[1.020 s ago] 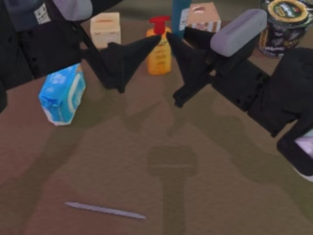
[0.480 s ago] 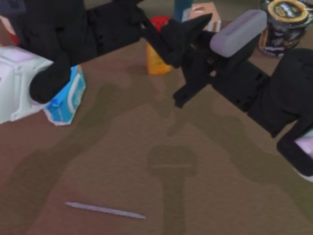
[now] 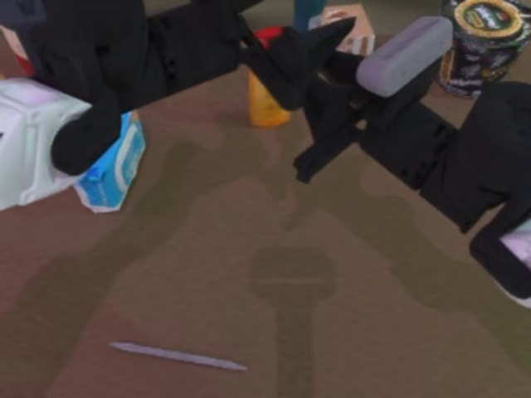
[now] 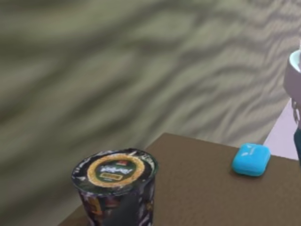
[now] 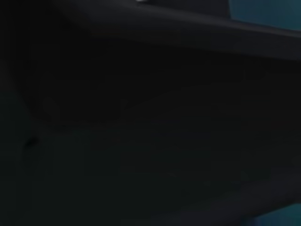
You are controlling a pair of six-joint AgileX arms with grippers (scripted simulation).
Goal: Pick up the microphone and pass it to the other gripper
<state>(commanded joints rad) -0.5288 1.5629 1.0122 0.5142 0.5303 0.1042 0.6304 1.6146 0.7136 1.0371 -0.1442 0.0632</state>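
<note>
Of the microphone [image 3: 305,12] the top view shows only a strip of teal handle at the back edge, above where the two grippers meet. The left wrist view shows it at its edge, with a pale head [image 4: 295,77] above a teal handle. My left gripper [image 3: 311,66] reaches across from the left, its pointed fingers spread, and overlaps my right gripper [image 3: 319,124] just below the microphone. Black on black hides whether either gripper touches the microphone. The right wrist view is dark.
A yellow pump bottle [image 3: 264,109] stands under the left gripper. A blue wipes pack [image 3: 106,166] lies at the left, a noodle cup [image 3: 485,37] at the back right, a box [image 3: 353,23] behind. A thin grey stick [image 3: 178,356] lies near the front. A blue case [image 4: 251,159] sits beyond the cup.
My left arm swung to the right across the back of the table, bringing its gripper from left of the yellow bottle up against the right gripper. The right arm stayed still.
</note>
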